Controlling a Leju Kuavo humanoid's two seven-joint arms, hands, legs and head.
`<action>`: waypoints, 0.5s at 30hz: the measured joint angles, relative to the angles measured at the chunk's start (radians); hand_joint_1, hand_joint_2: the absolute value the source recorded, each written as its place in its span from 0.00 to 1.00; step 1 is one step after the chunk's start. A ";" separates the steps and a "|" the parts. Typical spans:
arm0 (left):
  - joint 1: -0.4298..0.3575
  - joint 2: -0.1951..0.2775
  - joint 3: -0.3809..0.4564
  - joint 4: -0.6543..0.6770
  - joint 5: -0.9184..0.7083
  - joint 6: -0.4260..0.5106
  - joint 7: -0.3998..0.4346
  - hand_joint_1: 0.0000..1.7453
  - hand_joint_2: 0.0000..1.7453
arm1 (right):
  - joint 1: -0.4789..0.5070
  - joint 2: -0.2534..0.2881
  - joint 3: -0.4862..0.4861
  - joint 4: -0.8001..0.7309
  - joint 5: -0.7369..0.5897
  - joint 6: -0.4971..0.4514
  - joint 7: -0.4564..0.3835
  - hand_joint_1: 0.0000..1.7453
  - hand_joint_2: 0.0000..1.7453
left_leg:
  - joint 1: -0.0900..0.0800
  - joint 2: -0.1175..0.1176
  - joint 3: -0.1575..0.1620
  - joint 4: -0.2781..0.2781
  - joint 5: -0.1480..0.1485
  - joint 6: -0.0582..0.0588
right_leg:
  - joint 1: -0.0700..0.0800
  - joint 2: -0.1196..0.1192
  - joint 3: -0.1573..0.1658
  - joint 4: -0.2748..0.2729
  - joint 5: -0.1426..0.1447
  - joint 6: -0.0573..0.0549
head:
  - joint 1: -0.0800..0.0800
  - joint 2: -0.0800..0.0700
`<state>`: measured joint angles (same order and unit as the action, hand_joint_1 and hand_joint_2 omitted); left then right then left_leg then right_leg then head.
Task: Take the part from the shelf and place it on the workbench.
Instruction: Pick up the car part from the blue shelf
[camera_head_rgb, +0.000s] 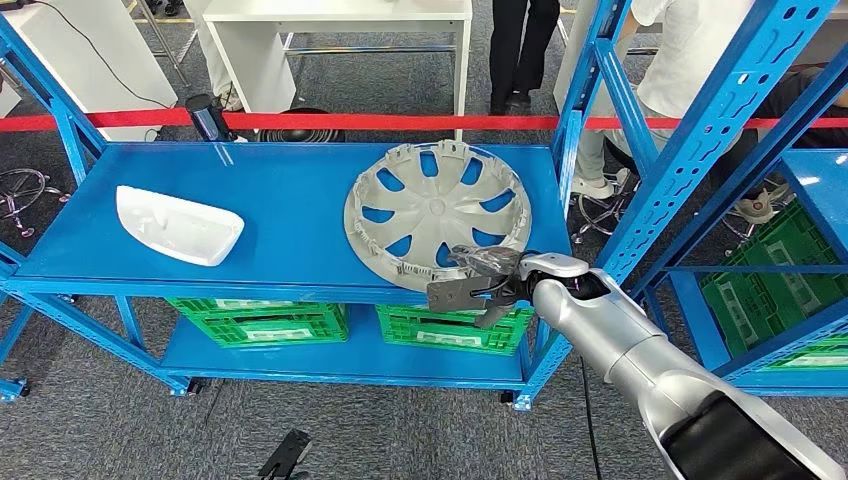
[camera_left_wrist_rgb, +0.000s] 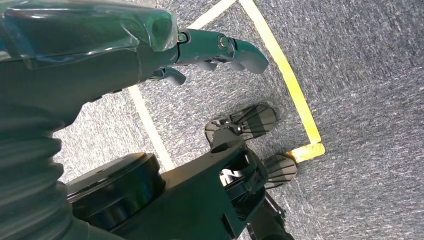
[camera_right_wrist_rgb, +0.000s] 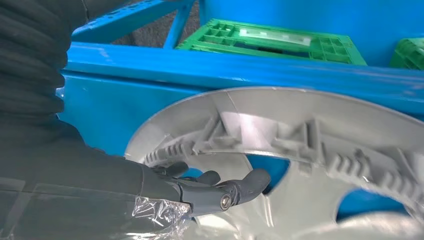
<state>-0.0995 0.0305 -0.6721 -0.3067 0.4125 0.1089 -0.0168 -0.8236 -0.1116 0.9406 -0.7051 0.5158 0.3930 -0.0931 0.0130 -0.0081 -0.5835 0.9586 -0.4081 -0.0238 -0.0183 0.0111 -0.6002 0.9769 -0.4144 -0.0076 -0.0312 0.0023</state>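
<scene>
While the right hand (camera_head_rgb: 478, 283) is reaching in at the front lip of the blue metal shelf (camera_head_rgb: 150, 170), the round silver-grey plastic hubcap (camera_head_rgb: 437, 212) lies flat there with its ribbed inner side up, its near edge poking a bit past the shelf's front. From where I'm standing this looks like the grasp step: the dark fingers (camera_right_wrist_rgb: 235, 187) are over the near rim, inside the ribbed ring, and the thumb looks to come in below the edge. Honestly I can't tell if it has actually clamped down yet or is just touching; the wrist view shows the fingers lying across the inner face but not a clear pinch.

The left hand (camera_left_wrist_rgb: 215, 50) hangs down by the robot's side over grey carpet, fingers loosely curled with nothing in them.

There's also a white plastic mirror-cover-looking shell (camera_head_rgb: 178, 225) further along the same shelf, well apart from the hubcap, and green plastic crates (camera_head_rgb: 450, 328) on the level below.

My guess for the next move: it needs a firm pinch on that rim, then a lift clear of the shelf without the cap tipping, since it's wide and held from one edge. No workbench near enough to judge the carry.
</scene>
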 joint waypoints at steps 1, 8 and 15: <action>0.000 0.000 0.000 0.000 -0.001 -0.001 0.000 0.00 1.00 | -0.001 -0.001 0.003 0.007 0.000 0.004 -0.001 0.00 1.00 | 0.000 0.000 0.000 0.000 0.000 0.000 | 0.000 0.000 0.000 0.000 0.000 0.000 | 0.000 0.000; -0.002 0.003 -0.006 0.000 -0.003 -0.011 0.000 0.00 1.00 | -0.022 -0.003 0.039 0.051 0.014 0.022 -0.011 0.00 1.00 | 0.000 0.000 0.001 0.000 0.000 0.000 | 0.000 0.000 0.001 0.000 0.000 0.000 | 0.000 0.000; -0.002 0.005 -0.010 0.000 -0.003 -0.015 0.000 0.00 1.00 | -0.042 -0.001 0.080 0.079 0.034 0.042 -0.012 0.00 1.00 | 0.000 -0.001 0.004 0.000 0.000 0.000 | 0.000 -0.001 0.005 0.000 0.000 0.000 | 0.000 0.000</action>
<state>-0.1020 0.0353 -0.6823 -0.3067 0.4097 0.0936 -0.0164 -0.8657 -0.1130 1.0207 -0.6257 0.5502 0.4354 -0.1056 0.0128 -0.0087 -0.5793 0.9587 -0.4081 -0.0237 -0.0184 0.0105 -0.5952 0.9765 -0.4146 -0.0074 -0.0310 0.0021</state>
